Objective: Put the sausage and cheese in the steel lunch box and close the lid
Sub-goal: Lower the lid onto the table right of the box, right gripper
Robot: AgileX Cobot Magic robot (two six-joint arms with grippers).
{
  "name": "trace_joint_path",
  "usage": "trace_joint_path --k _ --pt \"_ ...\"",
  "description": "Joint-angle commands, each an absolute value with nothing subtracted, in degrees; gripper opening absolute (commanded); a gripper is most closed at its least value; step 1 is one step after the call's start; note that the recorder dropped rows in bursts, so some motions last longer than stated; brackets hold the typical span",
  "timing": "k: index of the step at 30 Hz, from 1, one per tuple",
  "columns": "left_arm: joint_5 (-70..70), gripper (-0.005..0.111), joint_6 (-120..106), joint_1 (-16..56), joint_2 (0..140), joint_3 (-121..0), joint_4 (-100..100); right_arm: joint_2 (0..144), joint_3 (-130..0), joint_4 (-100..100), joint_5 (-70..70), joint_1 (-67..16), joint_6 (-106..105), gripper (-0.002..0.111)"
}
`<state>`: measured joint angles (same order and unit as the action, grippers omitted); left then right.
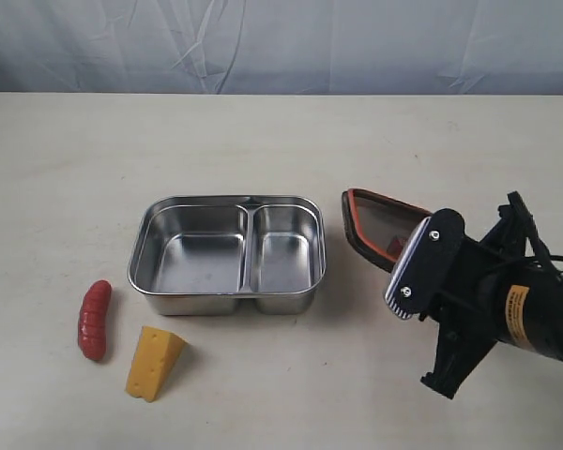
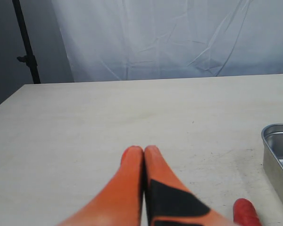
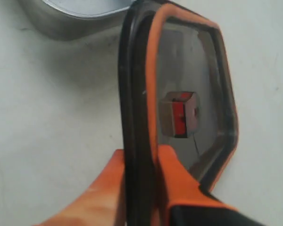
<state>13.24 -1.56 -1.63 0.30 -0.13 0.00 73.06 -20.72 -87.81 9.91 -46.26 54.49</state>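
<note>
The steel lunch box [image 1: 225, 302] stands open and empty in the middle of the table. To its front left lie the dark red sausage [image 1: 95, 319] and the yellow cheese [image 1: 155, 361]. The dark lid [image 1: 380, 228] with its orange seal rim is tilted up on edge just right of the box. My right gripper [image 3: 142, 157] is shut on the lid's [image 3: 188, 70] rim, one finger on each face. My left gripper [image 2: 144, 149] is shut with nothing in it, above bare table; the sausage's tip [image 2: 245, 212] and a box corner [image 2: 273, 141] show beside it.
The right arm [image 1: 488, 300] reaches in from the front right, low over the table. A white cloth backdrop [image 1: 281, 42] hangs behind the table's far edge. A dark stand [image 2: 26, 44] shows beyond the table in the left wrist view.
</note>
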Motion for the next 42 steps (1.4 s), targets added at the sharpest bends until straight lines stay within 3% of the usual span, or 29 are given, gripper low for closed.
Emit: trace_joint_path --k 1,7,16,17,19,20,21,30,36,42 --pt "13.2 0.000 -1.7 -1.6 0.0 0.0 -0.5 75.4 -20.3 -82.2 8.5 -46.4 54.9 0.008" --pt "13.2 0.000 -1.7 -1.6 0.0 0.0 -0.5 76.9 -20.3 -81.9 7.9 -46.4 54.9 0.044" --pt "13.2 0.000 -1.7 -1.6 0.0 0.0 0.3 74.7 -22.5 -75.4 6.9 -46.4 55.4 0.045" --pt "13.2 0.000 -1.7 -1.6 0.0 0.0 0.3 73.4 -24.0 -70.8 7.6 -46.4 56.1 0.043" --pt "13.2 0.000 -1.7 -1.6 0.0 0.0 0.3 70.1 -27.7 -62.2 10.5 -46.4 56.1 0.028" --pt "13.2 0.000 -1.7 -1.6 0.0 0.0 0.3 67.9 -29.6 -61.3 11.6 -46.4 56.1 0.010" --pt "13.2 0.000 -1.7 -1.6 0.0 0.0 0.3 66.8 -30.1 -61.3 12.0 -46.4 56.1 -0.002" --pt "7.6 0.000 -1.4 -1.6 0.0 0.0 5.0 60.8 -30.5 -54.6 17.7 -46.4 56.1 0.000" --pt "-17.2 0.000 6.5 -1.6 0.0 0.0 -22.8 60.8 -30.5 -54.6 17.6 -46.4 56.1 0.000" --pt "-15.6 0.000 11.8 -1.6 0.0 -4.1 -25.8 60.8 -30.5 -54.6 17.6 -46.4 56.1 0.000"
